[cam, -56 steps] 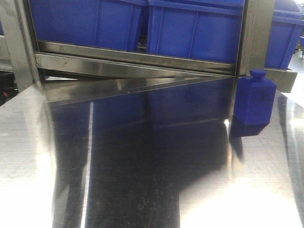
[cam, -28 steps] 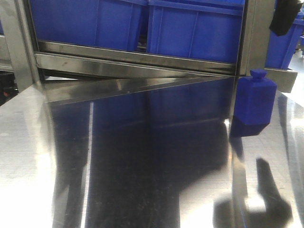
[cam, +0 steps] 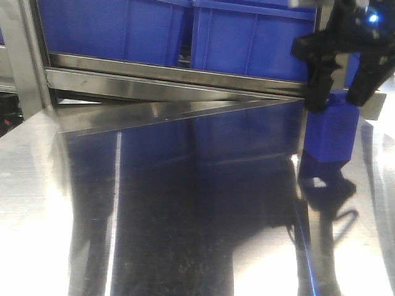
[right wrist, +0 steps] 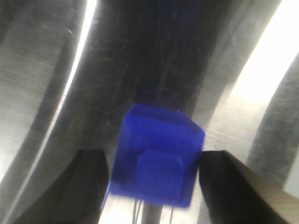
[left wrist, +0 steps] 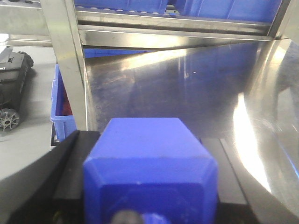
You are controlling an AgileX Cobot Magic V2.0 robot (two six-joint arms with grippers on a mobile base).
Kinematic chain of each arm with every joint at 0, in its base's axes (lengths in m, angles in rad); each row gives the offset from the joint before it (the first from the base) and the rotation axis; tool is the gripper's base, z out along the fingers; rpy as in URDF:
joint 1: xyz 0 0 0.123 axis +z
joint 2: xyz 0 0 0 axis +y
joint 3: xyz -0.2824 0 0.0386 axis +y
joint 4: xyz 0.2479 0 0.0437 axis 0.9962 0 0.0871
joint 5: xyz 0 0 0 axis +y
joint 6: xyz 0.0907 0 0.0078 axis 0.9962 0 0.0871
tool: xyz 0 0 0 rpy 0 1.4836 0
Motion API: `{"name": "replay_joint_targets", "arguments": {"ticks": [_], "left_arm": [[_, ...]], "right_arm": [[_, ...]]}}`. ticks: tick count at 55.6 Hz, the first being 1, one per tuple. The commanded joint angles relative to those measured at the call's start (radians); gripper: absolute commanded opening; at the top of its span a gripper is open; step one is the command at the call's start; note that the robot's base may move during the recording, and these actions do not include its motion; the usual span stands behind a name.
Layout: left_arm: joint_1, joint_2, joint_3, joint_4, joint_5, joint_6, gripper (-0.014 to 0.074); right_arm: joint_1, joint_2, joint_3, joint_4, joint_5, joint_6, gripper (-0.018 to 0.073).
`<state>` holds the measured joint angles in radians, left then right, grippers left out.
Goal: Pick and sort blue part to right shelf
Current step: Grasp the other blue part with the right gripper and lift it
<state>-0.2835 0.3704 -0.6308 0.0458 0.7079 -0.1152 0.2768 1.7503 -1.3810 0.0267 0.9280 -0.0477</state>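
A polished steel table (cam: 185,216) is observed, backed by the right shelf (cam: 173,77), whose flat steel crossbar runs beneath large blue crates (cam: 253,43). The right gripper (cam: 340,92) is seen at the far right of the table, directly in front of the shelf frame and lowered over the blue part (cam: 330,139). The part stands upright on the table directly below the gripper, its top reaching up between the black fingers (cam: 318,86) and its body below the fingertips. In the right wrist view the two fingers are recorded as spread apart, one on each side of the part. That picture is blurred, so contact with the part cannot be confirmed. The left gripper (left wrist: 148,149) is closed on a second blue block (left wrist: 149,177), which fills the space between its dark fingers; the left-hand finger is seen pressed against the block's side, while the other finger is visible along its right side. Beyond this gripper the bare table stretches to the shelf, and a steel upright (left wrist: 65,65) is noted ahead and to its left.
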Motion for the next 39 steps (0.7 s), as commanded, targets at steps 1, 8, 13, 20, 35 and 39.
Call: {"name": "replay_joint_targets", "arguments": {"ticks": [1, 8, 13, 20, 35, 39], "left_arm": [[-0.005, 0.007, -0.029, -0.005, -0.082, -0.003, 0.0244], [-0.005, 0.007, -0.029, -0.005, -0.082, -0.003, 0.0244], [-0.005, 0.007, -0.029, -0.005, -0.082, -0.003, 0.0244], [-0.005, 0.007, -0.029, -0.005, -0.082, -0.003, 0.0244], [-0.005, 0.007, -0.029, -0.005, -0.082, -0.003, 0.0242], [-0.005, 0.007, -0.029, -0.005, -0.082, -0.003, 0.0242]], "right_arm": [[-0.007, -0.014, -0.037, 0.004, -0.042, -0.013, 0.0559], [-0.007, 0.027, -0.037, 0.004, -0.043, -0.013, 0.0559], [-0.007, 0.051, -0.037, 0.004, -0.043, -0.013, 0.0545], [-0.007, 0.067, -0.037, 0.004, -0.043, -0.013, 0.0446], [-0.007, 0.033, -0.036, 0.007, -0.026, -0.013, 0.0228], [-0.007, -0.006, -0.033, 0.008, -0.011, -0.013, 0.0228]]}}
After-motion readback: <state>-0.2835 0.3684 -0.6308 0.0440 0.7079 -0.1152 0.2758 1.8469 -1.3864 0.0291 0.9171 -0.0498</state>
